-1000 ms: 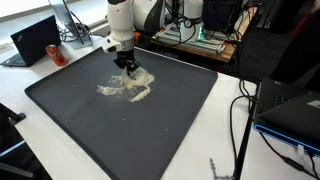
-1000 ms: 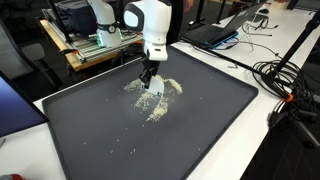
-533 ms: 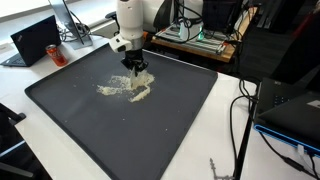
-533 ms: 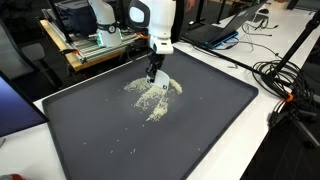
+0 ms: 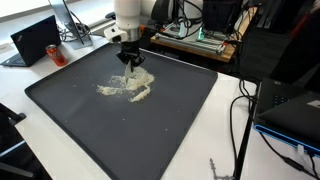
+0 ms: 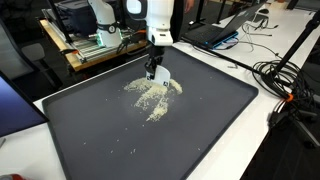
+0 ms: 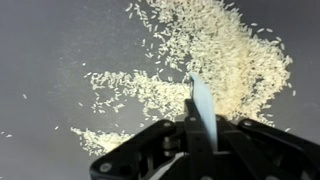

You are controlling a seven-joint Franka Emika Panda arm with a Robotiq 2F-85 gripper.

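In an exterior view a black laptop (image 5: 35, 40) sits well off to the left of the gripper (image 5: 131, 62). Nearer, scattered rice (image 5: 125, 88) lies on the dark mat (image 5: 185, 110) covering the tabletop, just below the gripper and spreading left of it. The wrist view shows the gripper clenched on a thin white strip (image 7: 203, 105), its tip among the grains just ahead.

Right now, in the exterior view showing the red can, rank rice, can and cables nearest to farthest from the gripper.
1. Rice pile, directly under the gripper.
2. Red can, off the tray's far side.
3. Cables, beyond the tray's opposite edge.
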